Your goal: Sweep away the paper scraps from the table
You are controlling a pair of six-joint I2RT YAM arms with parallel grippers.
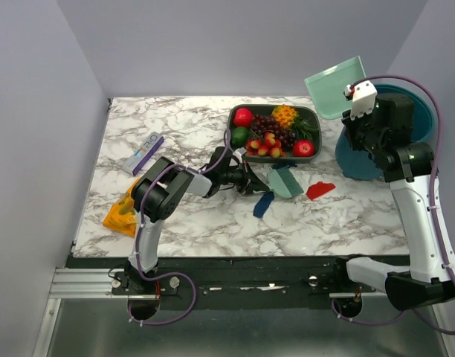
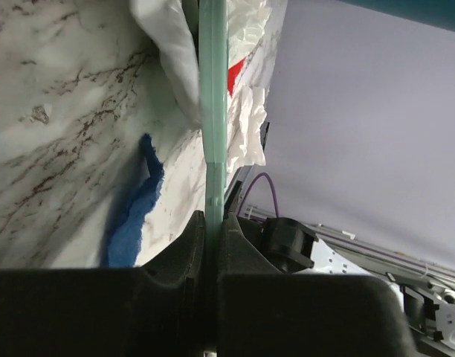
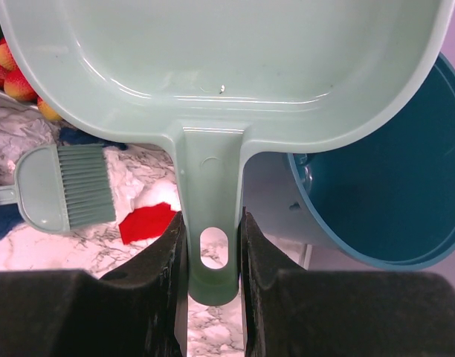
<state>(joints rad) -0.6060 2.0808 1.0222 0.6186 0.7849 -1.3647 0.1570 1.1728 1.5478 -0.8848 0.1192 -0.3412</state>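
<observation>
- The paper scraps lie on the table [image 1: 198, 223] close around the brush [image 1: 287, 181]. A dark blue one [image 1: 263, 204] is just beside its handle, a red one [image 1: 320, 190] is just right of its head, and crumpled white paper [image 2: 251, 134] is against the bristles.
- The left gripper [image 2: 213, 223] is clamped on the brush handle.
- The right gripper [image 3: 213, 249] pinches the handle of the dustpan [image 1: 335, 85]. The pan is raised well apart from the brush, beside the teal bin [image 1: 395, 141].
- Risk: with no pan beside the brush, a stroke would probably only scatter the light scraps, perhaps off the table edge.
- Risk: the blue scrap sits on the brush's handle side and may be missed.
- Risk: the fruit tray [image 1: 311, 113] is near the brush, so a wide swing could knock it.
</observation>
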